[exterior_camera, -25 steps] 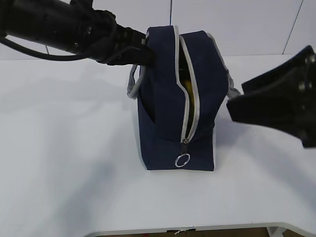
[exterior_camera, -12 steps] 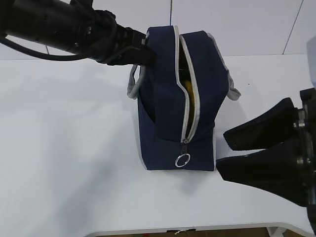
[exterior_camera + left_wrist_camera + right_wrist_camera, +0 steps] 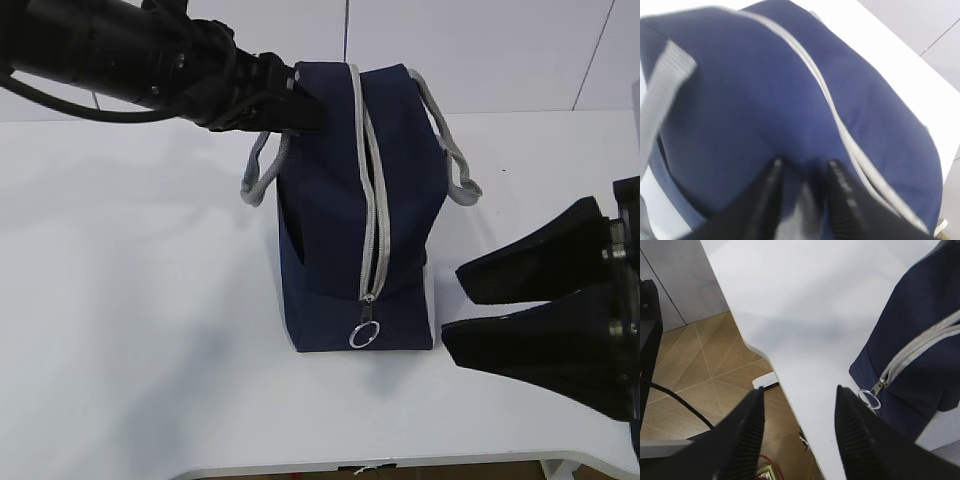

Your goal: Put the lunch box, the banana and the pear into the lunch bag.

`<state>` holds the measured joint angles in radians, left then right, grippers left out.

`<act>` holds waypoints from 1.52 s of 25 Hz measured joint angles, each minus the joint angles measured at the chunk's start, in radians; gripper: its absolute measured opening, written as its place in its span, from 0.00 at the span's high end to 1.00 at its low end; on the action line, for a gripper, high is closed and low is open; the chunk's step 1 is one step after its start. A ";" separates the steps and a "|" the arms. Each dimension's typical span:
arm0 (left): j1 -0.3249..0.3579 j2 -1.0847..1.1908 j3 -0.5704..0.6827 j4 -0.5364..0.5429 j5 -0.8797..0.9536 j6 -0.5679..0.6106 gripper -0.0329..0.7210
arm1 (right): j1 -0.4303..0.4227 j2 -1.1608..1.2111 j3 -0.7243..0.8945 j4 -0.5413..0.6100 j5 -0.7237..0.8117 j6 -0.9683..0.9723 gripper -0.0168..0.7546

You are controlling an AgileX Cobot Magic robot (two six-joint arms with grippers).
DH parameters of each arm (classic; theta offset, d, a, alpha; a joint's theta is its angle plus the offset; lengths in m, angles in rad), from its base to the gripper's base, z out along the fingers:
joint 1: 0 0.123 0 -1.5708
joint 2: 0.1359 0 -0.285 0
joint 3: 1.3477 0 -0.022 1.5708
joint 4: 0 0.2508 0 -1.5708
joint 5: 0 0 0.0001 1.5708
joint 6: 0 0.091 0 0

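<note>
No readable text, label, brand, number or sign in any view.

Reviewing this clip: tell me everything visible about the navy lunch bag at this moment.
The boxy navy fabric lunch bag stands upright on the white table, narrow end toward the exterior camera. A grey zipper runs over the top and down this end, its teeth apart, and a metal ring pull hangs near the base. Grey webbing handles droop on both sides. A white strip shows at the right edge. The left gripper is releasing fabric at its top rear; the right gripper hovers open beside it.
</note>
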<state>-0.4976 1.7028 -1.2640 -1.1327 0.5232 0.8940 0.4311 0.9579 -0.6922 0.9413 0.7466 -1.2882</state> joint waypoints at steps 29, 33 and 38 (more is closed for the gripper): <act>0.000 -0.275 0.122 0.342 0.179 -0.188 0.44 | 0.000 0.000 0.000 -0.002 -0.012 0.000 0.48; -0.009 -0.318 0.208 0.313 0.152 -0.208 0.46 | 0.000 0.000 0.000 -0.002 -0.018 0.000 0.48; -0.022 -0.330 0.315 0.126 0.037 -0.149 0.47 | 0.000 0.000 0.000 -0.002 -0.018 0.000 0.48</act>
<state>-0.5198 1.3727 -0.9488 -1.0068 0.5606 0.7449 0.4311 0.9579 -0.6922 0.9397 0.7286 -1.2882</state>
